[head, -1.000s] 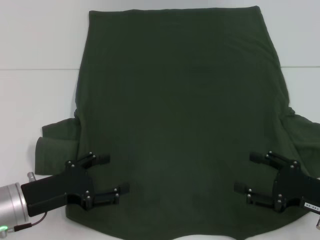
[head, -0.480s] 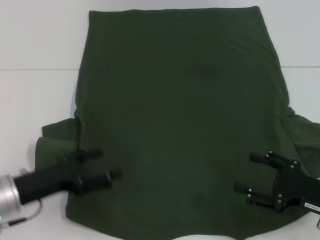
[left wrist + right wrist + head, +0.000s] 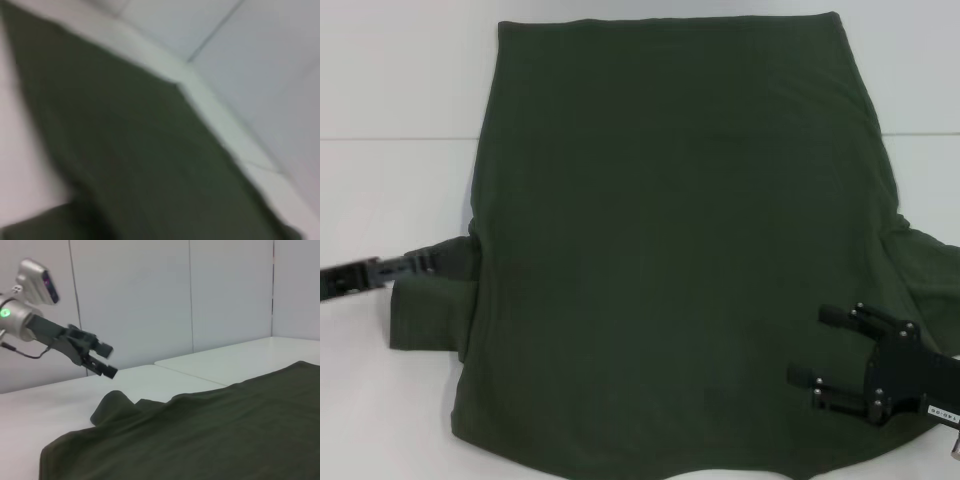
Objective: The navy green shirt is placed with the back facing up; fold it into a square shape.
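Note:
The navy green shirt [image 3: 670, 250] lies spread flat on the white table, plain side up, hem toward the far edge and sleeves near me. My right gripper [image 3: 810, 345] hovers open over the shirt's near right part, with nothing between its fingers. My left gripper [image 3: 410, 266] is at the far left, with its fingertips above the bunched left sleeve [image 3: 430, 305]. The right wrist view shows the left gripper [image 3: 110, 361] raised above the table, fingers apart and empty. In the left wrist view the shirt [image 3: 125, 150] is only a blur.
Bare white table [image 3: 390, 190] lies on both sides of the shirt, with a seam line across it. The right sleeve [image 3: 928, 265] is rumpled at the right edge. A pale wall [image 3: 150, 300] stands behind the table.
My left gripper has drawn back from over the shirt's near left part, out to the left over the sleeve. The right gripper and the shirt have not moved.

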`<state>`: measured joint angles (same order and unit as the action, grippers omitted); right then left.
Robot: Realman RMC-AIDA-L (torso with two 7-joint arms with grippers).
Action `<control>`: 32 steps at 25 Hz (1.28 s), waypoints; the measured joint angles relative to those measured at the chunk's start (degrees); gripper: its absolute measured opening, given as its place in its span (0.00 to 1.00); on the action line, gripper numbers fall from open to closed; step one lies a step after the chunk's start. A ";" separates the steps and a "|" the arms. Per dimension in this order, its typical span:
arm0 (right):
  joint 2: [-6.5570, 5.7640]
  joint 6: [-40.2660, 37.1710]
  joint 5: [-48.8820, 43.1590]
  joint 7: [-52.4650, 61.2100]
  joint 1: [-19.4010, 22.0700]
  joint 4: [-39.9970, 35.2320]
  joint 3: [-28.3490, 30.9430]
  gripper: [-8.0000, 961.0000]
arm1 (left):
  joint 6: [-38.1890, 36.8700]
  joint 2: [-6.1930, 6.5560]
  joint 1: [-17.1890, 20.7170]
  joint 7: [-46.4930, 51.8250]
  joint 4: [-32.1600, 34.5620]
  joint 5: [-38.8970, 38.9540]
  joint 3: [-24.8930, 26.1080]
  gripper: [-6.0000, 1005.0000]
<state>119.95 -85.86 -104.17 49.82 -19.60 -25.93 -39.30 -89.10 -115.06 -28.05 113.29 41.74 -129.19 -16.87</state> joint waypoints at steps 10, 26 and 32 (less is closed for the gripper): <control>0.02 -0.03 -0.02 0.23 0.00 0.00 -0.20 0.93 | 11.95 1.54 -2.67 7.24 -0.36 -10.02 0.84 0.94; -0.05 -0.04 0.07 0.28 -0.27 0.00 -0.07 0.93 | 15.33 0.86 -2.86 4.94 -4.79 -9.94 -2.29 0.93; -0.07 0.00 0.11 0.28 -0.26 0.00 -0.06 0.93 | 14.77 0.57 -3.37 4.64 -4.88 -10.09 -4.95 0.93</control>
<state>119.87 -85.86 -104.06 50.10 -19.86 -25.93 -39.37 -74.33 -114.49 -31.42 117.93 36.86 -139.28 -21.82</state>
